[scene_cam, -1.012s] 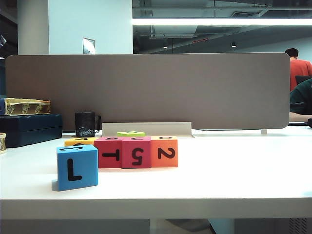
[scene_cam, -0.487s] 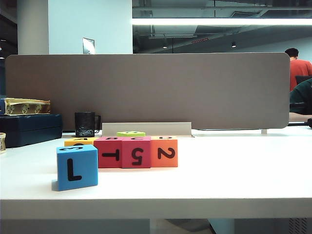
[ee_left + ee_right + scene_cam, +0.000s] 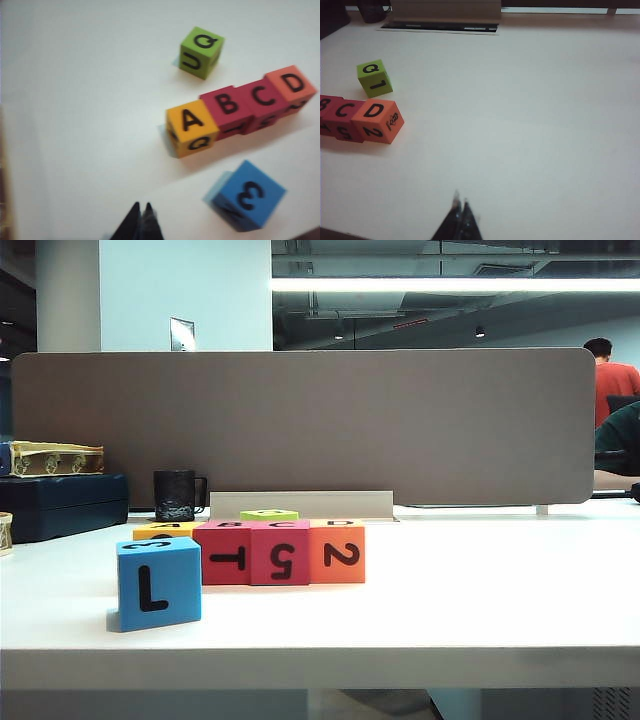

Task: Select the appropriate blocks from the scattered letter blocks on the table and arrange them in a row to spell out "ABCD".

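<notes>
Blocks for "ABCD" stand in one touching row on the table [image 3: 480, 590], toward its left half and set back from the thick front edge. Left to right in the left wrist view: yellow-orange block [image 3: 192, 127] showing A, red block [image 3: 227, 107] showing B, pink-red block [image 3: 260, 100] showing C, orange block [image 3: 291, 86] showing D. The word reads complete from above, so the task appears finished or nearly so.

Two spare blocks lie close by. The blue block [image 3: 158, 583] sits tilted just in front of the row's left end, nearest the front edge; the lime-green block [image 3: 268, 514] sits just behind the row, toward the back edge.

Left gripper [image 3: 140, 207] hangs above bare table near the row's left end, jaws pressed together, holding nothing. Right gripper [image 3: 460, 205] hangs above the open right half, jaws likewise pressed together and empty. Neither arm shows in the exterior view.

Risks, as judged: a low sweep by the left arm could clip the blue block or knock the A end out of line. Foam cubes are light and merely abut, so one nudge could skew or break the whole row.

Open room: the right half of the table is bare to its right edge, leaving the right arm free passage. The left arm has bare surface on the side away from the row.
</notes>
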Motion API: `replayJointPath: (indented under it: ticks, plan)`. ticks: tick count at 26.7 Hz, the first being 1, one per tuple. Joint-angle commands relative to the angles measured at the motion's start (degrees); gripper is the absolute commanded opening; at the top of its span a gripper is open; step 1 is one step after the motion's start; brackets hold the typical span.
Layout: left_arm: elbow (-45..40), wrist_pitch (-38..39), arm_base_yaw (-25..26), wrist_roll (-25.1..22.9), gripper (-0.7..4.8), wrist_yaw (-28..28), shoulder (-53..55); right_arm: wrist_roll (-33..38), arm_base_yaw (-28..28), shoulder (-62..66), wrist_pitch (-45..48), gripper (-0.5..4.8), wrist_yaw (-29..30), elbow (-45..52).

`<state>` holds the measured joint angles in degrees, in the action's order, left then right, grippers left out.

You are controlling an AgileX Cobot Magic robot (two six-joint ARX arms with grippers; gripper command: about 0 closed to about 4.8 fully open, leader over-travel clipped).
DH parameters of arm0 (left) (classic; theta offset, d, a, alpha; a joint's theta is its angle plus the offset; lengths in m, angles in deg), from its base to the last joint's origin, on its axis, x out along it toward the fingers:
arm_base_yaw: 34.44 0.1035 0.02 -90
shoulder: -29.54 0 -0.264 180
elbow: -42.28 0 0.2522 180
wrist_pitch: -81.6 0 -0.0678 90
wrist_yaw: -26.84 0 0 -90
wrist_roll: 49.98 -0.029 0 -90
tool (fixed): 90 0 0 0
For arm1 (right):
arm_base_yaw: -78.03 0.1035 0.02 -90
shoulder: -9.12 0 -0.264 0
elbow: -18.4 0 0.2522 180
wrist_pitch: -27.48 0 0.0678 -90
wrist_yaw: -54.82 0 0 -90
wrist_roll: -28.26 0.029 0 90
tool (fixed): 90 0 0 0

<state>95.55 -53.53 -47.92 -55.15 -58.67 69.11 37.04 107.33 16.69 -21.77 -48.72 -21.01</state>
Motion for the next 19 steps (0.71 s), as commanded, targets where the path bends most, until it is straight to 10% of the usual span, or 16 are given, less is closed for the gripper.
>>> replayJointPath:
  ticks: [1,13,19]
  plan:
    - [-1.7,-3.0,0.9,-3.0,-0.06,-2.8,-2.9,0.2,0.0,-0.8,0.6,0.00,-0.3,-0.2]
    - [-16.4,-12.6,1.5,-11.4,-0.06,-3.2,-14.9,0.2,0.0,-1.0,0.6,0.00,-0.3,-0.2]
    - [-27.4,-21.9,9.3,-3.5,-0.06,0.9,-25.7,0.2,0.0,-1.0,0.6,0.00,-0.3,-0.2]
